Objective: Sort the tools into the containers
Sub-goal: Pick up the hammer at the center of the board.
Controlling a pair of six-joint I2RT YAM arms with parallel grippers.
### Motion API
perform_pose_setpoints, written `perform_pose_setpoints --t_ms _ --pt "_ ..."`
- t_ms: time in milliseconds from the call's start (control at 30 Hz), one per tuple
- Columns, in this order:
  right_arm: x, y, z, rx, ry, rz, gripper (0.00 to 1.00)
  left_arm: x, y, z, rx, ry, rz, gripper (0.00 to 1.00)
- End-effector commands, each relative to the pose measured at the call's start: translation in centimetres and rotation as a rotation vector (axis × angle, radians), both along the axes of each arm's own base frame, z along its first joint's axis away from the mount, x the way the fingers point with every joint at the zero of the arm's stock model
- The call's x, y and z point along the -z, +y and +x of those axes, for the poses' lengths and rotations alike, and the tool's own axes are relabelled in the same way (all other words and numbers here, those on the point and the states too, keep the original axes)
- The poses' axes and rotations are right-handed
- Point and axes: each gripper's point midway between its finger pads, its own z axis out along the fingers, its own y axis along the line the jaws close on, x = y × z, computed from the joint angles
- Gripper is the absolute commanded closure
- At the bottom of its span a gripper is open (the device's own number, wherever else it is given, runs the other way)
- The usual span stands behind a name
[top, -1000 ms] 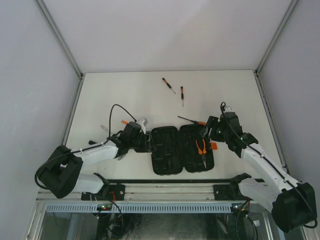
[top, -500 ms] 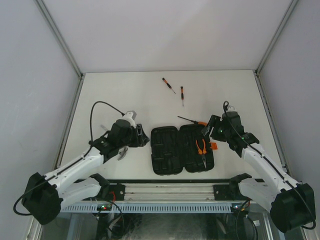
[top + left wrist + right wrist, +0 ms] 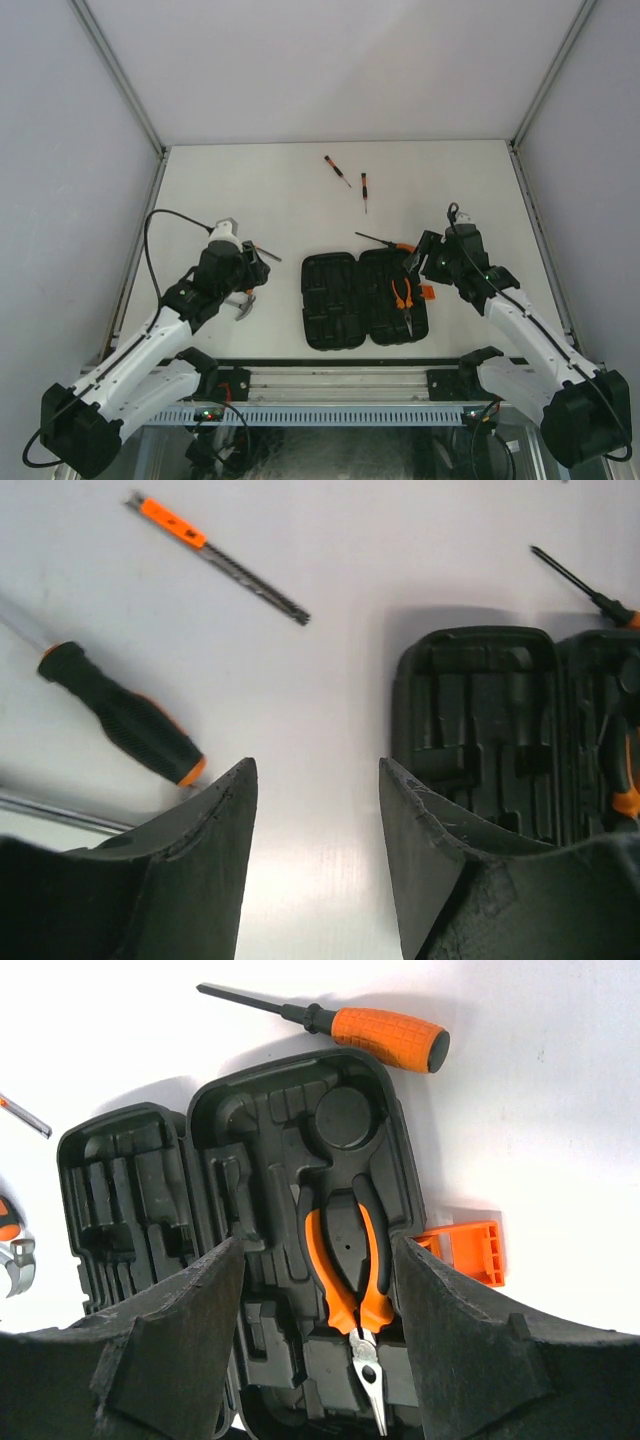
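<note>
While your left gripper and right gripper are both gaping empty, you are seeing pliers lying in the open tool case between the right jaws, lengthwise, nose pointing toward that wrist.

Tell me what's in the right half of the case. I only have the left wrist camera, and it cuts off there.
Observer: A pair of orange-handled pliers lies in a slot in the right half of the case, nose pointing toward the arm bases.
Operator: Is anything loose farther back, out of my frame?
Observer: Yes, two small screwdrivers lie apart from each other toward the far side of the table.
Operator: Where is the other arm?
Observer: The right gripper hangs open over the case's right half, holding nothing, with the pliers showing between its fingers.
</note>
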Motion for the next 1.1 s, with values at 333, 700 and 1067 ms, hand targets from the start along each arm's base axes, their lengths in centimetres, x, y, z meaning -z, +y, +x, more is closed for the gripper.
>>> perform_pose_setpoints --t_ms 333,700,1067 --pt "-2.2 0.5 0.1 -0.019 -0.06 0.046 0.39 2.9 7.9 -0.6 -0.384 0.072 0.094 0.45" --pt "-2.3 0.9 -0.4 -0.034 -0.056 0.05 0.39 5.4 12.3 -2.6 -0.69 0.12 0.041 0.4" --pt "-1.7 1.2 -0.6 -0.035 -0.05 0.057 0.39 9.5 12.0 -3.0 -0.692 0.35 0.108 0.55"
